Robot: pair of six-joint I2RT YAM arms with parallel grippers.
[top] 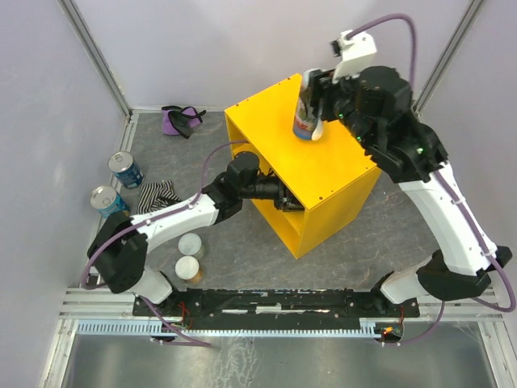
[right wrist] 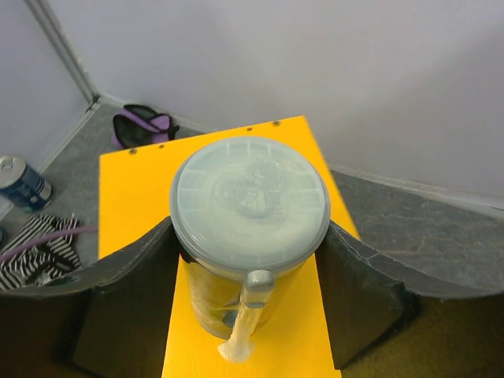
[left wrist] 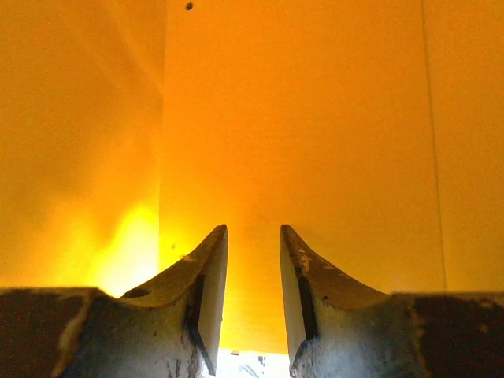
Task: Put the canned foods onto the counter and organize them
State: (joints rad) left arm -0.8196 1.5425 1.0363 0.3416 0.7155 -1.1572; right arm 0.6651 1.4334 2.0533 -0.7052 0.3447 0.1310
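Observation:
My right gripper [top: 313,95] [right wrist: 249,236] is shut on a tall can [top: 304,123] [right wrist: 249,206] with a pale translucent lid, held upright over the far part of the yellow counter's top [top: 323,166] [right wrist: 135,189]. Whether the can's base touches the top I cannot tell. My left gripper [top: 283,196] [left wrist: 253,232] reaches into the counter's hollow side. Its fingers [left wrist: 206,276] stand close together with nothing between them, and yellow wall [left wrist: 315,118] fills the view. Two blue-labelled tins [top: 125,168] [top: 106,199] and two pale-lidded tubs [top: 191,245] [top: 187,267] stand on the floor at the left.
A striped black-and-white cloth [top: 156,194] lies between the blue tins and my left arm. A purple cloth [top: 182,120] sits in the far left corner. Grey walls and metal posts enclose the floor. The arms' base rail [top: 275,303] runs along the near edge.

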